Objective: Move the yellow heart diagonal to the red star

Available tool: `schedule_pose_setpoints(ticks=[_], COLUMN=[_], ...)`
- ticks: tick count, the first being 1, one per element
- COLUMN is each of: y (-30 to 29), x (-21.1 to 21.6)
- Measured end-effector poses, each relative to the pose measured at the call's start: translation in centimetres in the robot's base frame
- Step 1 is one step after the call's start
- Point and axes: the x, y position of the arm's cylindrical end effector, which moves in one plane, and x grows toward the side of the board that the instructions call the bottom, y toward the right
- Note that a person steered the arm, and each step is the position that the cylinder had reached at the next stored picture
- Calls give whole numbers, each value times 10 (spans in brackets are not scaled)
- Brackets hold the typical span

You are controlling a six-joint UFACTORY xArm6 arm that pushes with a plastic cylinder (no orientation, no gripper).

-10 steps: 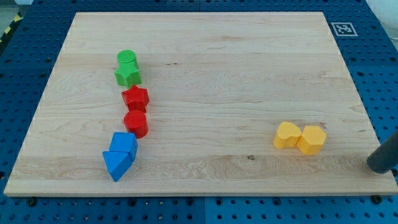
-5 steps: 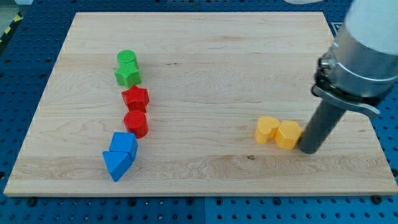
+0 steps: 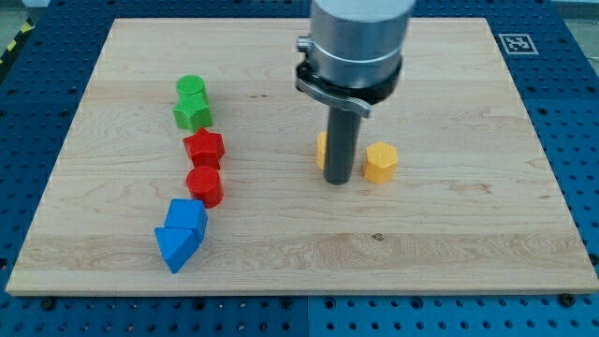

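Pincer: none fitted, nothing to clench; plain rod only. Red star (image 3: 204, 147) sits between green star (image 3: 192, 114) and red cylinder (image 3: 204, 185). Yellow heart (image 3: 321, 150) lies well off at its 3 o'clock, half hidden by the rod. My tip (image 3: 337, 180) is at the heart's 4 o'clock, yellow hexagon (image 3: 380, 161) beyond. Judged: approach leg in hand. Next, shove toward 9 and stop off the star's corner, avoiding the cylinder.

Robotics lab: blue pegboard bench (image 3: 571, 112), fiducial tag (image 3: 516, 43).

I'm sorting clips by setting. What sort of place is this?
Likely a robotics lab bench: a wooden board of small coloured blocks sits on a blue perforated table, with a fiducial marker at the board's corner.
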Motion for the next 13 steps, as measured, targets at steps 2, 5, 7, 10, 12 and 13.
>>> schedule_pose_setpoints(ticks=[2,5,7,10,12,13], y=[-8,-8,13,42,31,9], x=[-29,-120,-119,-149,-167,-167])
